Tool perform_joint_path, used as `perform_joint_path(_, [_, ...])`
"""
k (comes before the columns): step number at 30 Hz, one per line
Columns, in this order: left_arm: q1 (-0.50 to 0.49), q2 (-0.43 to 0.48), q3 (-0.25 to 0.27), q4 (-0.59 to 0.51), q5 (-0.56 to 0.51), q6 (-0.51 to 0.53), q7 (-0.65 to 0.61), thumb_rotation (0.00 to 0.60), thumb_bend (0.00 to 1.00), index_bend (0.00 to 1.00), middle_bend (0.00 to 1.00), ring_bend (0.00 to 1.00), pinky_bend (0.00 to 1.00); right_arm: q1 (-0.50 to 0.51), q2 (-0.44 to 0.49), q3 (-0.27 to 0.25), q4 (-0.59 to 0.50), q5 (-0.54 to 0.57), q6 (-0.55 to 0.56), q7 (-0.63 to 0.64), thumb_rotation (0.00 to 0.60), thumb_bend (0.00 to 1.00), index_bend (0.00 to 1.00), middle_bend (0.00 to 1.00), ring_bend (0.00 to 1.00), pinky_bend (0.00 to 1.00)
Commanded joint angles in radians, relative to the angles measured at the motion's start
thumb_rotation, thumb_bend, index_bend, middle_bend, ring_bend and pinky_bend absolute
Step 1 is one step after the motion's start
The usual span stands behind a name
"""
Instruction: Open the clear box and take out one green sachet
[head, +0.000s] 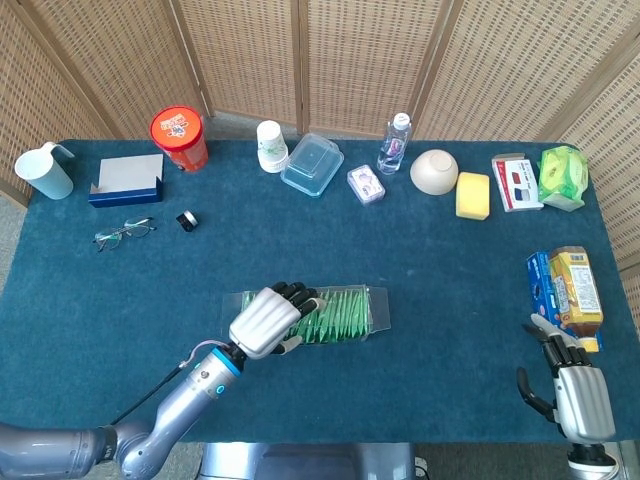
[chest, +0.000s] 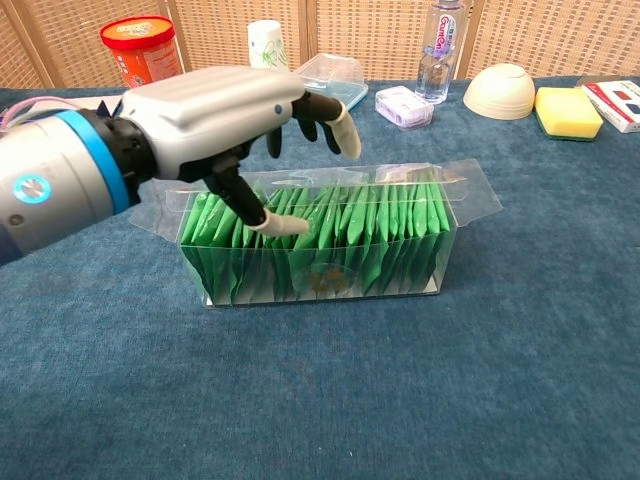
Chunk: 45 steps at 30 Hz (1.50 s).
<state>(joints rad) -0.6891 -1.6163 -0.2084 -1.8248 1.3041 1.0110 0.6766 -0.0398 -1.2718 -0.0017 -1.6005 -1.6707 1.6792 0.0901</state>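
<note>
The clear box (chest: 440, 245) lies lengthwise mid-table with its top flaps folded outward, packed with a row of upright green sachets (chest: 390, 230). My left hand (chest: 215, 120) hovers over the box's left half, fingers spread, thumb tip just above the tops of the sachets; it holds nothing. In the head view the same hand (head: 268, 318) covers the left part of the box (head: 350, 312). My right hand (head: 582, 398) hovers open at the table's near right corner, far from the box.
Along the far edge stand a red-lidded tub (head: 179, 137), paper cups (head: 271, 146), a plastic container (head: 312, 164), a water bottle (head: 394, 143), a bowl (head: 434, 171) and a yellow sponge (head: 472, 195). A juice bottle and carton (head: 568, 290) lie right. Glasses (head: 124, 233) lie left.
</note>
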Motion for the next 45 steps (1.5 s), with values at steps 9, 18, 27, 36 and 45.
perform_joint_path(9, [-0.049, 0.001, -0.035, 0.026, -0.07, -0.009, -0.007, 0.6, 0.35, 0.47, 0.27, 0.23, 0.36, -0.006, -0.005, -0.001, 0.014, 0.007, 0.0, 0.015, 0.6, 0.47, 0.18, 0.17, 0.18, 0.23])
perform_joint_path(18, [-0.1, 0.026, -0.082, 0.076, -0.153, -0.042, -0.036, 0.6, 0.48, 0.51, 0.27, 0.22, 0.36, -0.004, -0.012, 0.001, 0.016, 0.01, -0.009, 0.013, 0.6, 0.47, 0.18, 0.17, 0.18, 0.24])
perform_joint_path(27, [-0.129, 0.037, -0.108, 0.116, -0.197, -0.052, -0.115, 0.6, 0.49, 0.48, 0.27, 0.22, 0.36, -0.003, -0.009, 0.004, 0.008, 0.015, -0.015, 0.003, 0.6, 0.47, 0.18, 0.17, 0.18, 0.24])
perform_joint_path(36, [-0.121, 0.052, -0.096, 0.11, -0.132, -0.013, -0.212, 0.6, 0.48, 0.48, 0.26, 0.22, 0.36, -0.004, -0.007, 0.006, 0.009, 0.018, -0.015, 0.007, 0.6, 0.47, 0.18, 0.17, 0.18, 0.24])
perform_joint_path(45, [-0.125, 0.079, -0.108, 0.103, -0.147, -0.007, -0.275, 0.6, 0.48, 0.48, 0.26, 0.22, 0.36, -0.005, -0.007, 0.007, 0.015, 0.013, -0.01, 0.014, 0.6, 0.47, 0.18, 0.17, 0.18, 0.24])
